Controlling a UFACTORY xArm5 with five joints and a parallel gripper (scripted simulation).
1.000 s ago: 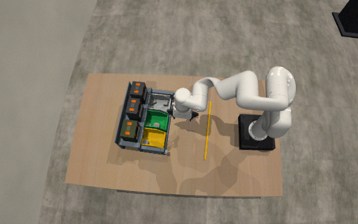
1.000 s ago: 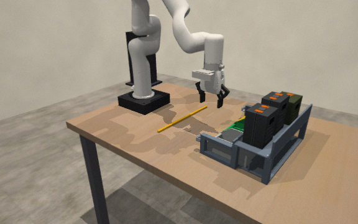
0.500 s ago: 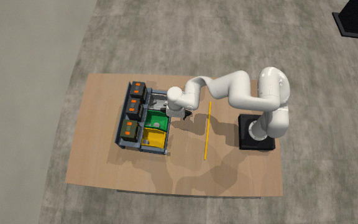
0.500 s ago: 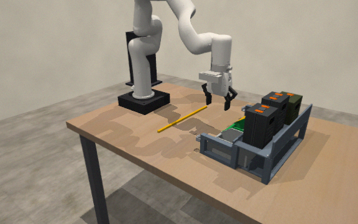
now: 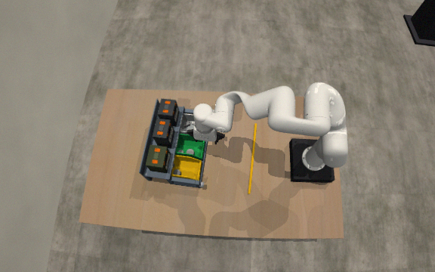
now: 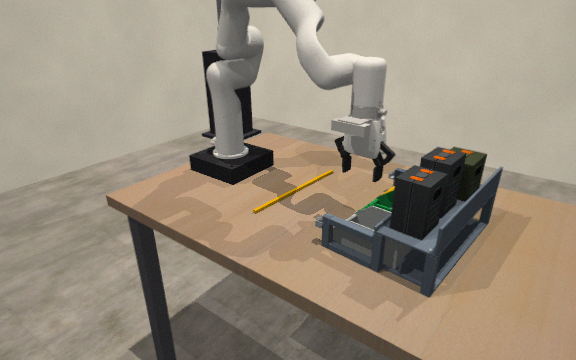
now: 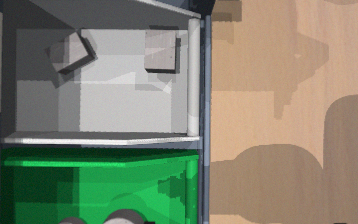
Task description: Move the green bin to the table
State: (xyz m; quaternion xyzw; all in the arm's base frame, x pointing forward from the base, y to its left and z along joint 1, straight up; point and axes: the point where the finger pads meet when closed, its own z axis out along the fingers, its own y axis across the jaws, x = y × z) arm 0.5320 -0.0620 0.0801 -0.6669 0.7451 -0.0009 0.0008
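Observation:
The green open bin (image 5: 191,147) stands in the middle front slot of the grey-blue shelf (image 5: 174,145), with grey round parts inside. It also shows in the wrist view (image 7: 100,185) and as a green sliver in the exterior view (image 6: 380,202). A grey open bin (image 7: 102,80) with grey blocks stands beside it, and a yellow open bin (image 5: 188,168) on its other side. My gripper (image 6: 363,167) is open and empty. It hovers above the shelf's front edge, near the border between the grey and green bins.
Three dark closed boxes with orange marks (image 5: 161,132) stand in the shelf's back row. A thin yellow bar (image 5: 252,159) lies on the table between the shelf and the arm's black base (image 5: 311,160).

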